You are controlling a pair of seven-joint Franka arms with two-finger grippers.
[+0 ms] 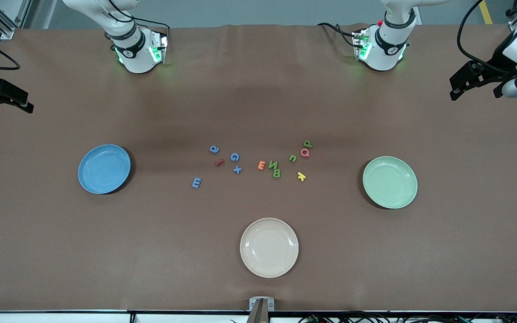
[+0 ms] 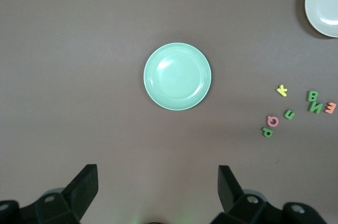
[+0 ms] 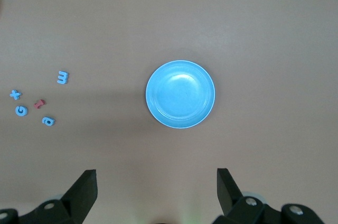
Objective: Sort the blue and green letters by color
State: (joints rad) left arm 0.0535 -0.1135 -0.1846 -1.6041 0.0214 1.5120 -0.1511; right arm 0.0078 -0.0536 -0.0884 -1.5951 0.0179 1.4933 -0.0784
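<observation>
Across the middle of the brown table (image 1: 38, 251), a loose band of small letters runs lengthwise from the right arm's end toward the left arm's end. Four blue letters (image 1: 234, 157) cluster at the band's end nearer the blue plate (image 1: 104, 169): an "a", a "G", a plus-shaped piece and an "E" that lies nearest the front camera, tipped at a slant. A dark red letter (image 1: 219, 162) sits among them. Four green letters (image 1: 276, 173) spread through the half of the band nearer the green plate (image 1: 390, 182): an "N" and a "B" touching each other, a "u" lying upside down as the front camera sees it, and a "p" at the band's end farthest from the front camera. An orange letter (image 1: 261, 165) lies just beside the "N", a pink letter (image 1: 304, 153) touches the "p", and a yellow letter (image 1: 301, 176) lies near the "B". All the letters lie flat and none is on a plate.

A cream plate (image 1: 269, 247) rests near the table's front edge, well apart from the letters.

Both arms wait, raised. The left gripper (image 2: 158, 182) hangs above the table near the green plate, jaws spread wide and gripping nothing. The right gripper (image 3: 157, 182) hangs likewise near the blue plate, jaws released and empty.
</observation>
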